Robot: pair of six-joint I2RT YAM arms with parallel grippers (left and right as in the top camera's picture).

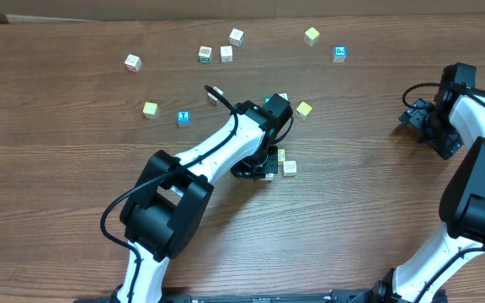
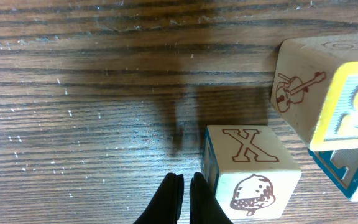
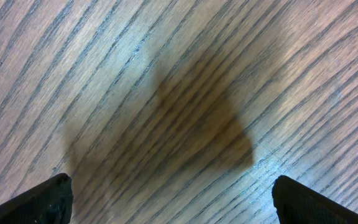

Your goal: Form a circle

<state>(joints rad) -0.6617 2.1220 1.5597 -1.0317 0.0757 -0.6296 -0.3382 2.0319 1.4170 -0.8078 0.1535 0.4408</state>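
Progress is looking partial. The circle (image 1: 288, 167) is sitting near the middle of the worktop (image 1: 74, 194), partly hidden under the left tool (image 2: 186, 179), whose fingers are pressing together on nothing just beside the X block (image 2: 250, 168). Three blocks are huddling there, with no closed ring showing yet. Loose blocks (image 1: 226, 53) are lying toward the far edge. The right tool (image 3: 169, 186) is hanging spread wide near the right edge, holding nothing.
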